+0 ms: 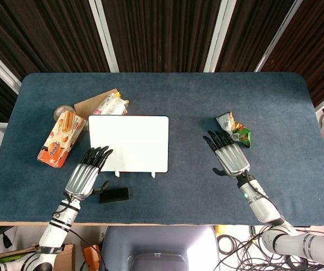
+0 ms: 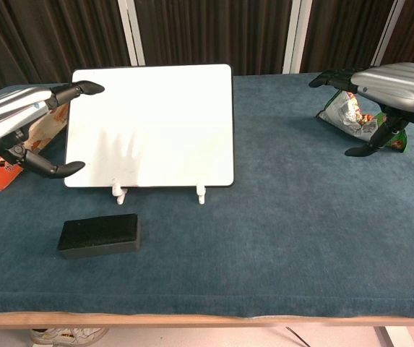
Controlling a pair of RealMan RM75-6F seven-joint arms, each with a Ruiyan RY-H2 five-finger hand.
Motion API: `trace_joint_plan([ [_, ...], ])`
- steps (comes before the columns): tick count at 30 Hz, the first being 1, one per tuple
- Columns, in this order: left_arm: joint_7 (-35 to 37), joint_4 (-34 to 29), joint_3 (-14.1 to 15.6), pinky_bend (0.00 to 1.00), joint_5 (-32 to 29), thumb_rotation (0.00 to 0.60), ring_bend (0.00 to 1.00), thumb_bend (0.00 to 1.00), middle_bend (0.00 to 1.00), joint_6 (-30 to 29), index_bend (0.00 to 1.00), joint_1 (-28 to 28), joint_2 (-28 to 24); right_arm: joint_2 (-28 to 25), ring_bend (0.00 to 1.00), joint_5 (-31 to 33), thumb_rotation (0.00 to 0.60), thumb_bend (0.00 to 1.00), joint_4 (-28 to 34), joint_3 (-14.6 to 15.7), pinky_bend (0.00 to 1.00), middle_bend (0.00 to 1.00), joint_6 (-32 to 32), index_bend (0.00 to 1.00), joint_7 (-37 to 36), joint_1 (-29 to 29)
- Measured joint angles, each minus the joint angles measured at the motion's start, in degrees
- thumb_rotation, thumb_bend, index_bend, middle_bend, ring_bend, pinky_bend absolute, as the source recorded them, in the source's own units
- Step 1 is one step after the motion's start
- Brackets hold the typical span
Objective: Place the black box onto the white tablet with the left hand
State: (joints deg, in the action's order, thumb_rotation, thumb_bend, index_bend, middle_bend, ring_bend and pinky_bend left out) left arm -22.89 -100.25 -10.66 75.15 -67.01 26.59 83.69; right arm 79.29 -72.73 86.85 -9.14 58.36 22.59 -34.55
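Note:
The black box (image 1: 114, 195) (image 2: 99, 235) lies flat near the table's front edge, just in front of the white tablet's left corner. The white tablet (image 1: 129, 142) (image 2: 151, 123) stands on two small white feet in the left half of the table. My left hand (image 1: 87, 172) (image 2: 20, 126) hovers above the table to the left of the box, fingers spread, holding nothing; its thumb points toward the box. My right hand (image 1: 228, 153) (image 2: 384, 81) hangs open over the right half, far from both.
An orange snack pack (image 1: 61, 139) and a smaller wrapped snack (image 1: 112, 105) on brown card lie left of and behind the tablet. A green crumpled bag (image 1: 235, 129) (image 2: 351, 110) sits just beyond the right hand. The table's front edge (image 2: 207, 315) is close to the box.

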Motion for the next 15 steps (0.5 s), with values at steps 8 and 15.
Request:
trace_joint_plan([
  [8, 0.7, -2.0, 4.5, 0.07, 2.4, 0.600, 0.01, 0.33, 0.04, -1.5, 0.00, -1.8, -1.8, -2.3, 0.00, -1.0, 0.600, 0.11, 0.7, 1.8, 0.00, 0.00, 1.9, 0.00, -0.7, 1.9],
  [15, 2.9, -1.4, 11.9, 0.09, 6.9, 0.600, 0.02, 0.30, 0.04, -1.1, 0.00, -4.2, -2.9, -7.2, 0.00, -3.3, 0.600, 0.11, 0.3, 4.9, 0.00, 0.00, 4.8, 0.00, -5.1, 6.1],
])
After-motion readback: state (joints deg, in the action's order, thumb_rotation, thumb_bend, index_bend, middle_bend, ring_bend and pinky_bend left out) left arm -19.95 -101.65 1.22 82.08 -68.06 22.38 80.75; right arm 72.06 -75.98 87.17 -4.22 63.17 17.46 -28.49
